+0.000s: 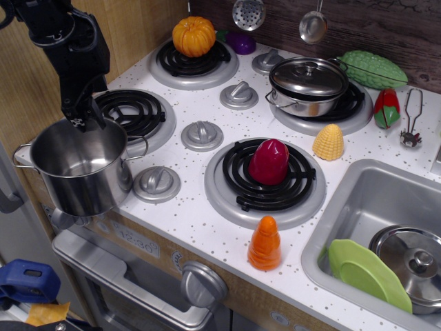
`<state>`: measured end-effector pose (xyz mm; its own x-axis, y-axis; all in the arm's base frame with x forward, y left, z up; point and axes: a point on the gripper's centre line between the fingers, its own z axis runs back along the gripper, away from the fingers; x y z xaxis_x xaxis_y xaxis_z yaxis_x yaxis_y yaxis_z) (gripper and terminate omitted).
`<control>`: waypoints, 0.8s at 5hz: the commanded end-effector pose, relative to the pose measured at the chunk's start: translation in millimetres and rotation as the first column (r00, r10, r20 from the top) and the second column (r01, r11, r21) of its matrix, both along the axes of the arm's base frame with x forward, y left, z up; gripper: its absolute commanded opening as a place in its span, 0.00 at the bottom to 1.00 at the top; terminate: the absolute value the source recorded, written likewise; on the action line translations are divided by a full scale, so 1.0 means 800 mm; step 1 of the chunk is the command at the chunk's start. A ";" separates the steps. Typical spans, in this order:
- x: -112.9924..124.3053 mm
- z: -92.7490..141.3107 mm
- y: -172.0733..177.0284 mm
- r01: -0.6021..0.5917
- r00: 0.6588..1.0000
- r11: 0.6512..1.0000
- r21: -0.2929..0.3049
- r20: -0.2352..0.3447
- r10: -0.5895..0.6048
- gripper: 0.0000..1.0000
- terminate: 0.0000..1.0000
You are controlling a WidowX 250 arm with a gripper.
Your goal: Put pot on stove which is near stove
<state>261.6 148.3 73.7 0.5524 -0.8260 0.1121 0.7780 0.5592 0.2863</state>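
Note:
The tall shiny steel pot [77, 169] with thin wire loop handles and no lid is at the stove's front-left corner, partly past the counter edge. My black gripper [83, 118] comes down from the top left and is shut on the pot's far rim. The white speckled stove [196, 214] has four coil burners. The nearest one, the left burner [138, 114], is bare and lies just behind the pot. An orange pumpkin [194, 36] sits on the back-left burner, a red vegetable [269, 162] on the front-right one, and a lidded steel pot [308, 86] on the back-right one.
Grey knobs [157, 183] stand between the burners. An orange toy [264, 243], yellow corn [329, 142], a green gourd [374, 69] and a red pepper [386, 108] lie about. The sink [386, 200] at right holds a green plate [365, 272] and a lid.

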 end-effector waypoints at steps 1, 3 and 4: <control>0.000 0.000 0.000 0.000 1.000 1.000 0.000 0.000 0.000 1.00 0.00; 0.008 -0.005 0.007 0.009 1.000 0.999 -0.043 -0.025 -0.011 1.00 0.00; 0.008 -0.011 0.010 0.004 1.000 0.998 -0.063 -0.023 -0.006 1.00 0.00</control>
<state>262.5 149.3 50.5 0.5593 -0.8133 0.1605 0.7930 0.5813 0.1823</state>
